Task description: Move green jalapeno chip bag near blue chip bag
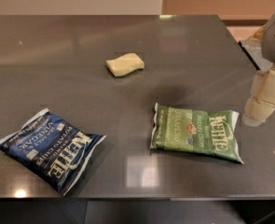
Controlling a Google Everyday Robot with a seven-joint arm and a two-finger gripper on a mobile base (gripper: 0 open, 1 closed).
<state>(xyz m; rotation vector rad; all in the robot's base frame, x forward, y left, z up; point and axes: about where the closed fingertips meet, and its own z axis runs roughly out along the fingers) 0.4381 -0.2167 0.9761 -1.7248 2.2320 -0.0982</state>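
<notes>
Nearest, at the left on the dark grey glossy table, the flat dark navy blue chip bag lies at an angle. Well apart to the right lies the flat green jalapeno chip bag. Just beside its right end is the pale gripper, partly cut off by the picture edge; I cannot tell if it is open or closed. Farther back lies a pale yellow sponge.

Flat green jalapeno chip bag, blue chip bag well left, jaws right
</notes>
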